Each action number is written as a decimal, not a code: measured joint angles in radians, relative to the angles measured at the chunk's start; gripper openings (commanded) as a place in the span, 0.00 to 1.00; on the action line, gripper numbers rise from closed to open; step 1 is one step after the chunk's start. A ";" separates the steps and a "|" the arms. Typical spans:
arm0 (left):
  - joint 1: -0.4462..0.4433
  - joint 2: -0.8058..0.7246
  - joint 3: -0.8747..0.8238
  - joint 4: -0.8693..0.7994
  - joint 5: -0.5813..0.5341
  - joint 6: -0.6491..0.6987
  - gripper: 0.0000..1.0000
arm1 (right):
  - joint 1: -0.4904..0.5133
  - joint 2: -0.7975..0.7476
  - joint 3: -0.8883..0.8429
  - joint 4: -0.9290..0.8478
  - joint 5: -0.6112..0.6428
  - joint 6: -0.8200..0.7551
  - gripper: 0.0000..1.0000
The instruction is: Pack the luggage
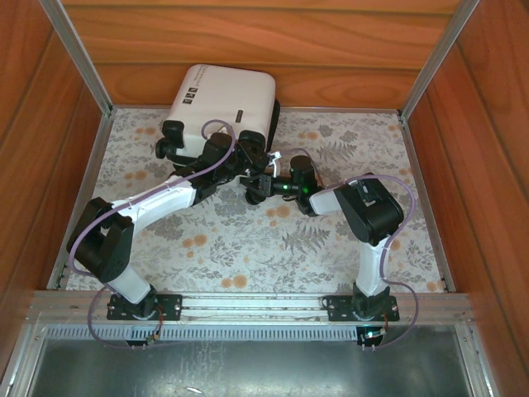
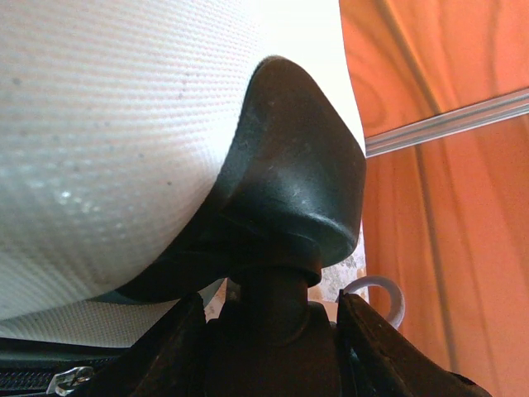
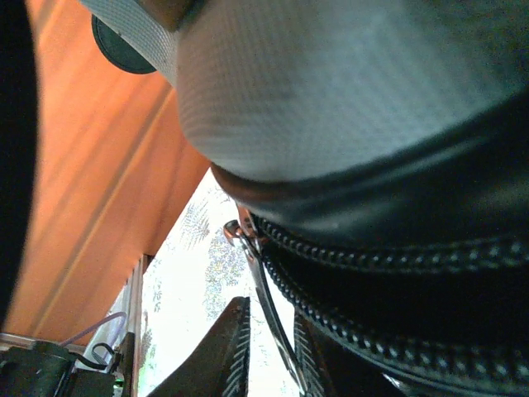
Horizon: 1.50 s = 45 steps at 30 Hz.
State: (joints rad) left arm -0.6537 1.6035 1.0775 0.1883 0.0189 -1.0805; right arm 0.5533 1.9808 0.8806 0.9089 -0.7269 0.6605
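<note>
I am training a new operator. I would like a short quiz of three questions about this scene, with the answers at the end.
1. True or false: the luggage lies wide open, with its black lining facing up.
2. Choose one: what runs between the jaws of the right gripper? A: the zipper pull. B: a folded shirt. C: a purple cable.
3. Short answer: seen from the robot, does the luggage lie at the near edge or the far edge of the table?

Key: 1 false; 2 A; 3 the far edge.
</note>
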 measured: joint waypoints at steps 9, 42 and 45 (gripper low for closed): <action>0.000 -0.011 -0.018 0.010 0.002 0.008 0.00 | -0.008 -0.014 0.018 -0.004 0.002 0.008 0.04; 0.043 -0.277 -0.105 -0.334 0.093 0.451 0.00 | 0.043 -0.322 0.103 -0.863 0.321 -0.568 0.00; 0.045 -0.335 -0.131 -0.388 0.106 0.519 0.00 | 0.044 -0.325 0.115 -0.894 0.340 -0.641 0.00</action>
State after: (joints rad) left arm -0.6086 1.2682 0.9466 -0.1993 0.1246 -0.5617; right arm 0.5972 1.6562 0.9955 0.0147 -0.3866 0.0196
